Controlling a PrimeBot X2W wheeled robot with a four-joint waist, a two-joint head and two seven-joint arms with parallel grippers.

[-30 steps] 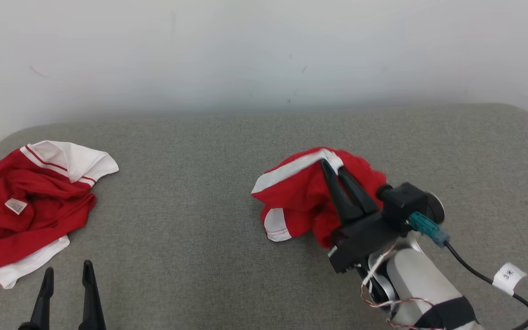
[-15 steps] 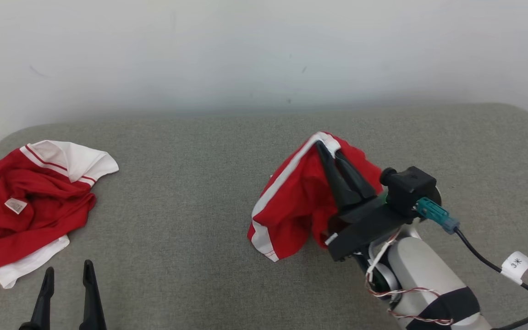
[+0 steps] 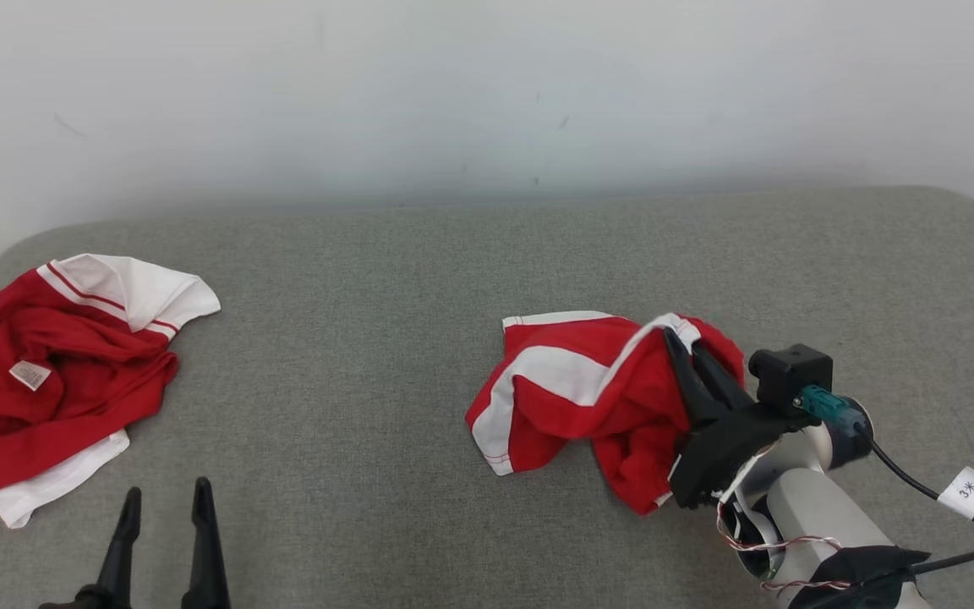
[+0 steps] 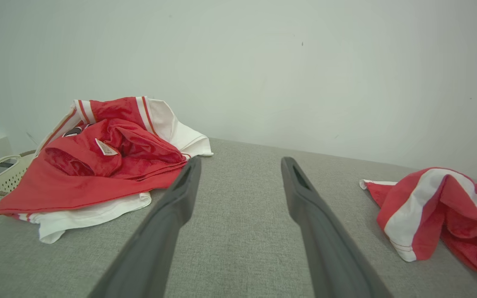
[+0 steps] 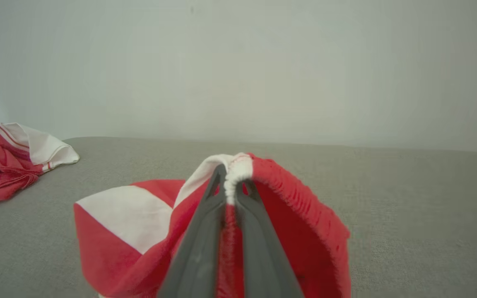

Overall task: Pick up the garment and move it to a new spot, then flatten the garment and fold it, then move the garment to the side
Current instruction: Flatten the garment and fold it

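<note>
Grey upholstered surface stretches wide under a plain white wall. You've got your right gripper low over its right half, fingers pinched tight on the white-trimmed edge of the red garment. That garment sits right of centre. The gripped edge is lifted in a small peak, and the rest slumps onto the surface in folds, with a broad white stripe showing on its left side. Your left gripper hangs at the lower left, jaws spread wide over bare grey fabric, well apart from the garment. Far left, a second red-and-white jersey lies crumpled near the surface's edge, its label facing up. Beyond it, the left wrist view catches a pale perforated basket.
</note>
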